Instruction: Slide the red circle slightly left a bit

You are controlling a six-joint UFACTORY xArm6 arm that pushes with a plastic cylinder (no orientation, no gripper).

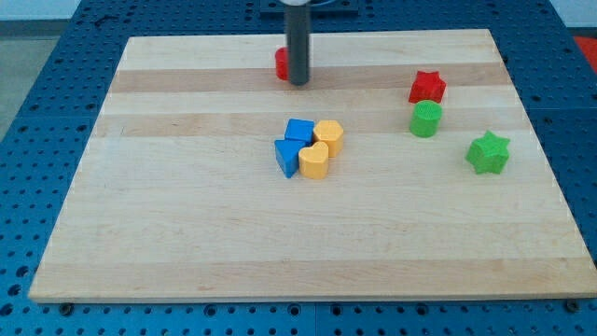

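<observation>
The red circle sits near the view's top centre of the wooden board, mostly hidden behind my rod. My tip rests on the board at the circle's right side, touching or nearly touching it. Only the circle's left edge shows.
A red star, a green cylinder and a green star stand at the view's right. In the middle, two blue blocks and two yellow blocks sit clustered together. Blue perforated table surrounds the board.
</observation>
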